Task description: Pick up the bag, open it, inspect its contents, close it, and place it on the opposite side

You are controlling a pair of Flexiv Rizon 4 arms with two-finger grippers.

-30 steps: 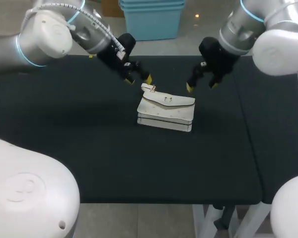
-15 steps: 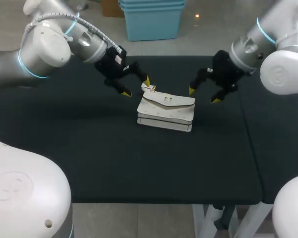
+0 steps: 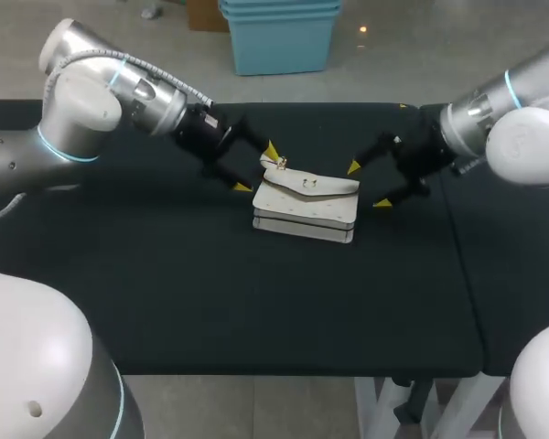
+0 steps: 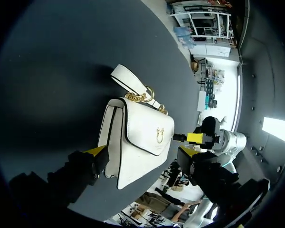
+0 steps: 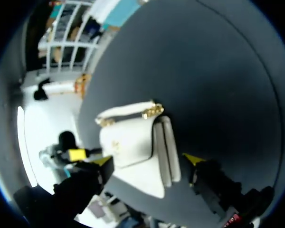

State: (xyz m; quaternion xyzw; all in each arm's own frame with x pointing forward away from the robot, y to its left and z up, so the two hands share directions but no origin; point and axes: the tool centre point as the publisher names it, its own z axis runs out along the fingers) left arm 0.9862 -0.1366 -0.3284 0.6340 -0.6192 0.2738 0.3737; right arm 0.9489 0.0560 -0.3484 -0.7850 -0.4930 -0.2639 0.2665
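White bag [image 3: 305, 207], ungrasped: our left gripper [image 3: 256, 168] and right gripper [image 3: 368, 185] have dropped to flank it, both spread wide, pickup pending.

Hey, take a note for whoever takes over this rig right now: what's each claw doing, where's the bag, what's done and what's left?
Left claw: open, at the strap end of the white bag, not gripping it.
Right claw: open, at the bag's other end, not gripping it either.
Bag: lying flat near the middle of the black table, flap closed.
Done: nothing beyond the claws being placed on either side of the bag.
Left: pick it up, open it, inspect the contents, close it, place it on the opposite side.
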